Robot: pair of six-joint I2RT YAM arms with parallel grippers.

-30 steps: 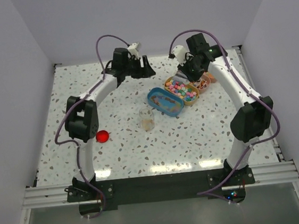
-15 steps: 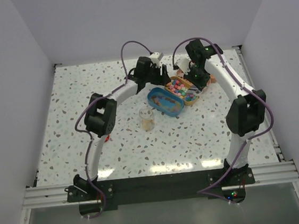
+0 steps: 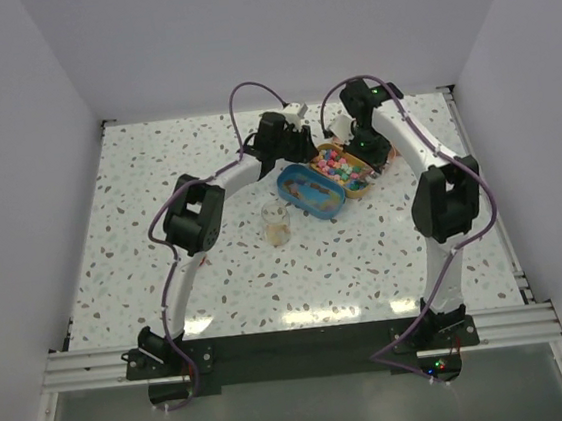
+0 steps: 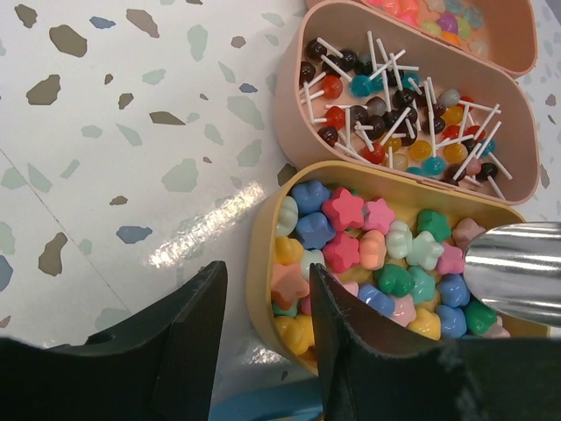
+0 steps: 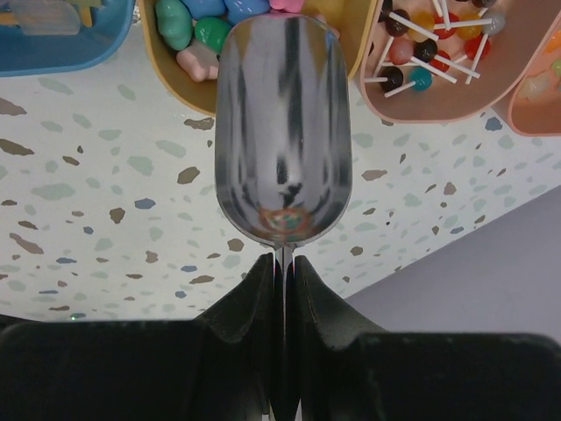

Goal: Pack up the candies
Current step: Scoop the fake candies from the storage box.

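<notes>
**Scoop at the rim of the candy tin**

The candies (image 4: 377, 254) are stars, flowers and rounded drops in pink, blue, green, yellow and peach. They lie heaped in a mustard-yellow oval tin (image 4: 260, 263) on the speckled table (image 3: 137, 175). Against one long side of it sits a pink tin (image 4: 289, 114) of lollipops (image 4: 386, 114), their white sticks crossing every way. Beyond that, the edge of a third tin (image 4: 517, 39) with more sweets shows. A blue tin (image 3: 310, 189) lies just beside the yellow one on the side nearer the arm bases. A clear jar (image 3: 276, 223) stands near the blue tin, closer to the bases, with something pale in its bottom.

The right gripper (image 5: 283, 263) has its jaws clamped together on the thin handle of a silver metal scoop (image 5: 282, 132). The scoop's bowl points away from the wrist, and its front lip reaches over the yellow tin's rim, above the candies there. Whether it touches them cannot be told. In the left wrist view the scoop's polished tip comes in from the right edge over the candies.

The left gripper (image 4: 265, 289) hovers low at the other end of the same tin, jaws apart and holding nothing. The tin's rounded end rim shows in the gap between the two black fingers, and whether they touch it cannot be told.
</notes>
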